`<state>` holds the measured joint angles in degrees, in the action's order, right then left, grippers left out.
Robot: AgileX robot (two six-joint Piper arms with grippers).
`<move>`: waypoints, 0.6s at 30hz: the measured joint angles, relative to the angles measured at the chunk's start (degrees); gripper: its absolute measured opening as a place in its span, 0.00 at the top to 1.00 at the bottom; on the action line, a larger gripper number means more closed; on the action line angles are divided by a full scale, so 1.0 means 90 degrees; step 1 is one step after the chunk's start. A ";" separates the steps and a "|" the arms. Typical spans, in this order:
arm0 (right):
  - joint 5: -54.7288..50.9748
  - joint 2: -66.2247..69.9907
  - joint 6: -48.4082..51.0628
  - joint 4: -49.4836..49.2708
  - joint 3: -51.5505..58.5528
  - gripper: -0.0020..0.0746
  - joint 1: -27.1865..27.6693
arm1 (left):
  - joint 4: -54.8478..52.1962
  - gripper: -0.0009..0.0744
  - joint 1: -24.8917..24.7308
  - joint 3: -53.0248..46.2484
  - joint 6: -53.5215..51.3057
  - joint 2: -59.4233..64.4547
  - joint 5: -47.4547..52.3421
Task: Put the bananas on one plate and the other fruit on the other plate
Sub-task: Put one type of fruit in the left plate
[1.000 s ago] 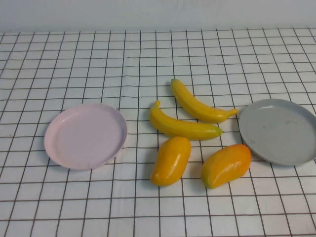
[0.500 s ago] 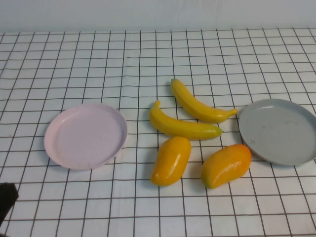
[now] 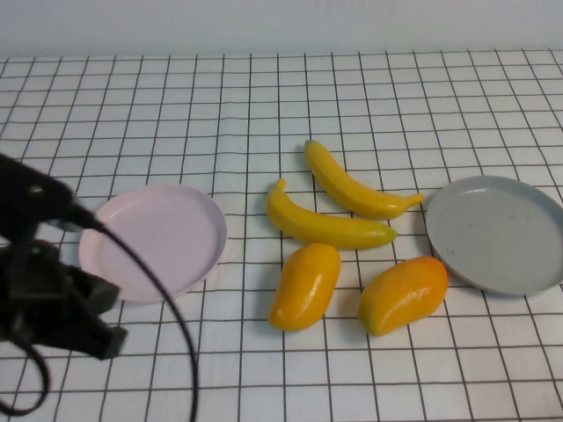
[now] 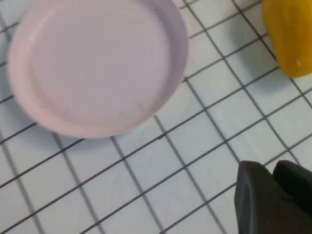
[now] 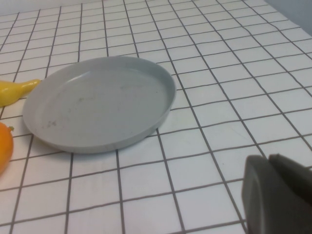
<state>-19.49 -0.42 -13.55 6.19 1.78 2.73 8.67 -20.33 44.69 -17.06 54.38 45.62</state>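
Note:
Two yellow bananas (image 3: 352, 186) (image 3: 325, 226) lie side by side at the table's middle. Two orange-yellow mango-like fruits (image 3: 305, 286) (image 3: 403, 294) lie just in front of them. The pale pink plate (image 3: 154, 242) is empty on the left, and the grey plate (image 3: 497, 233) is empty on the right. My left gripper (image 3: 101, 316) is shut and empty, well above the cloth just front-left of the pink plate (image 4: 97, 63). My right gripper (image 5: 273, 190) is shut and empty, short of the grey plate (image 5: 97, 102), and out of the high view.
A white cloth with a black grid (image 3: 264, 105) covers the table. The left arm's black cable (image 3: 167, 308) loops in front of the pink plate. One mango (image 4: 290, 34) shows in the left wrist view. A banana tip (image 5: 17, 90) and a mango edge (image 5: 4, 146) show beside the grey plate.
My left arm has come into the high view from the front left and now reaches up to the pink plate's front-left rim. The fruit and plates have not moved.

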 joint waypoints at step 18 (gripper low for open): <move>0.0000 0.0000 0.0000 0.0000 0.0000 0.99 0.0000 | -0.0559 0.10 -0.2298 0.3513 0.1050 0.5094 -0.0054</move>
<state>-19.49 -0.42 -13.55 6.19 1.78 2.73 3.64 -41.01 76.31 -7.62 100.23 45.14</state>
